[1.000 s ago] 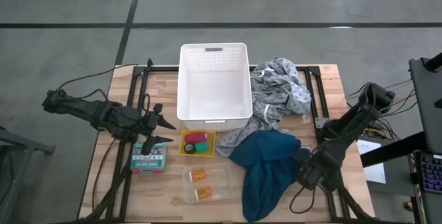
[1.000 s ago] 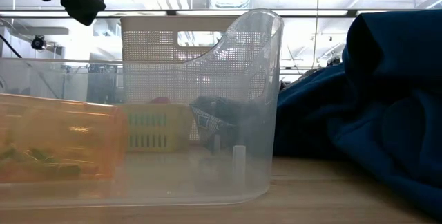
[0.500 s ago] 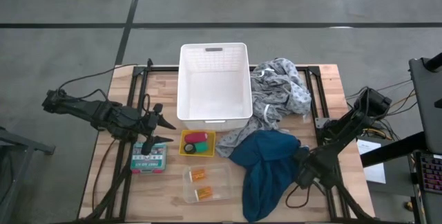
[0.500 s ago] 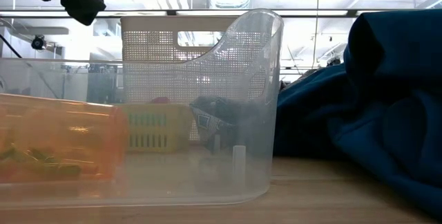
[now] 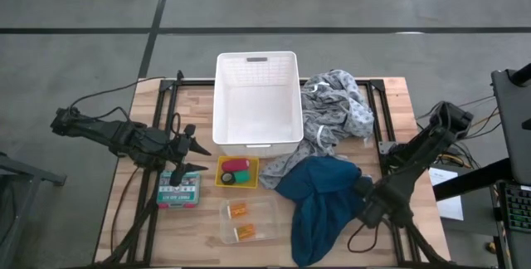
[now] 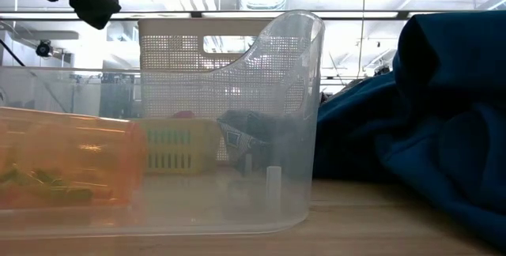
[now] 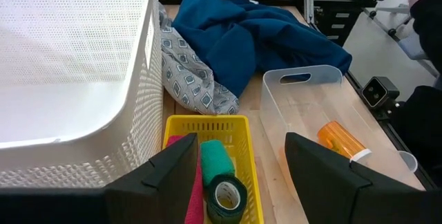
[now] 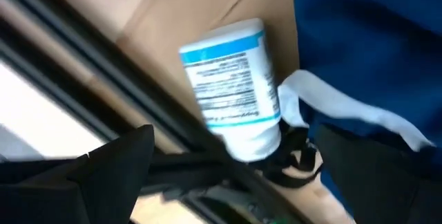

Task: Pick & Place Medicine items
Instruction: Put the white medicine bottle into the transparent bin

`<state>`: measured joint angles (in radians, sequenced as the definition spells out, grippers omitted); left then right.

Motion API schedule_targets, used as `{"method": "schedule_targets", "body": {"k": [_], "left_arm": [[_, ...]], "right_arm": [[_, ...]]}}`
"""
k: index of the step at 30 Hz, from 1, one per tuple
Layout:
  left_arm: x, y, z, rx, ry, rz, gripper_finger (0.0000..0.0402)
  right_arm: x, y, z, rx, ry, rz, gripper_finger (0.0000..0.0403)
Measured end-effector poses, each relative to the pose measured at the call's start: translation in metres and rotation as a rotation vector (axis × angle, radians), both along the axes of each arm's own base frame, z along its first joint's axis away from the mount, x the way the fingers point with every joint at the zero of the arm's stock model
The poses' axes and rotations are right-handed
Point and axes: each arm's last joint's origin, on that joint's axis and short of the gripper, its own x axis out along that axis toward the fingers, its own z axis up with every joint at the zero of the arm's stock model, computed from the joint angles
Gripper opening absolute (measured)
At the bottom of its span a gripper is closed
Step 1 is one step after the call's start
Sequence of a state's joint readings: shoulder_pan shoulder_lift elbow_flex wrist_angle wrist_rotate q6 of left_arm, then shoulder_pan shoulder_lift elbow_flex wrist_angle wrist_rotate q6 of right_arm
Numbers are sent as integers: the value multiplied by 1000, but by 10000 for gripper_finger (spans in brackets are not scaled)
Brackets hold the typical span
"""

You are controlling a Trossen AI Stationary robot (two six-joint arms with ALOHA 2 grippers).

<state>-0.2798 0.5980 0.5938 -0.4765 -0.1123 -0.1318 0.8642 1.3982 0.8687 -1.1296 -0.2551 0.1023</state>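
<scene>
My right gripper (image 8: 235, 141) is open over the table's right near part (image 5: 375, 211). Its fingers stand on either side of a white bottle with a blue label (image 8: 231, 89), without touching it. The bottle lies on its side on the wood beside the teal-blue cloth (image 8: 373, 51). My left gripper (image 7: 242, 141) is open and hovers at the table's left (image 5: 189, 149). Ahead of it, a yellow tray (image 7: 207, 126) holds the dark green roll (image 7: 222, 182) and the pink-red cylinder (image 5: 238, 165). Two orange pill bottles (image 5: 241, 211) (image 5: 244, 232) lie in a clear bin (image 5: 247, 221).
A white perforated basket (image 5: 257, 99) stands at the far middle. The grey patterned cloth (image 5: 336, 111) lies heaped to its right, above the teal-blue cloth (image 5: 323, 202). A teal-and-white labelled box (image 5: 178, 188) lies under my left gripper. The dark table frame (image 8: 90, 51) runs close to the white bottle.
The right arm has swayed a little over the table's right near part. Nothing else has moved.
</scene>
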Motion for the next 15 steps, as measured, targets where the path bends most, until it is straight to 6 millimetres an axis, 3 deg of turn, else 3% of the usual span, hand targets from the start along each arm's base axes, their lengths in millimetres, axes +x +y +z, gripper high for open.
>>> {"method": "schedule_targets", "body": {"k": [8,15], "left_arm": [[0,0,0,0,0,0,226],[0,0,0,0,0,0,226]], "right_arm": [[5,8,41,117,-4,-26,400],[13,21,56,267,-34,-68,400]]}}
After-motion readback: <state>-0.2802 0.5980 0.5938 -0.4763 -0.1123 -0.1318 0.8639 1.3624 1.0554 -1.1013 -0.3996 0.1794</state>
